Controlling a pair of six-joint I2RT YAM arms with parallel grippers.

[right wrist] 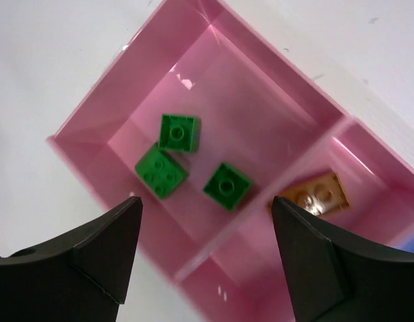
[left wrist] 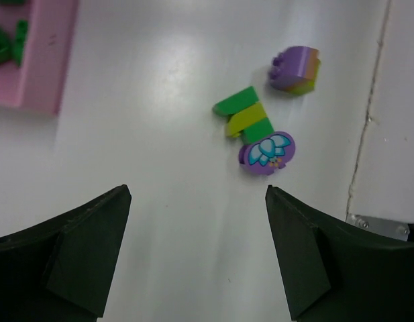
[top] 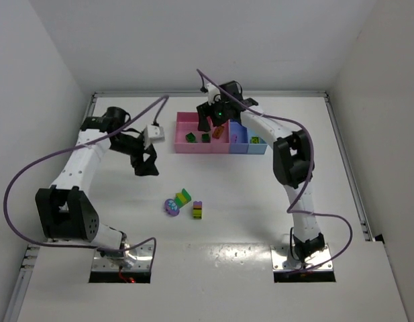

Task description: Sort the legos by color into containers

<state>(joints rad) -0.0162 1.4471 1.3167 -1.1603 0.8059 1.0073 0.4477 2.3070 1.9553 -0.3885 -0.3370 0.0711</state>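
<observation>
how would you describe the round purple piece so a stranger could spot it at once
On the white table, look nearer than the pink tray to the three loose pieces in the middle. The round purple piece is the leftmost, beside the green and lime brick. It alone is round, with a light blue pattern on top.

Right pincer (right wrist: 205, 215): your fingers stand spread, nothing between them, above the pink tray (right wrist: 92, 127).
Large compartment (right wrist: 247, 100): you see three green bricks (right wrist: 178, 131), close together.
Neighbouring compartment (right wrist: 371, 171): one orange brick (right wrist: 321, 193), studs up.

Glossy plastic tray (right wrist: 99, 115), smooth plastic bricks (right wrist: 178, 132)
</observation>
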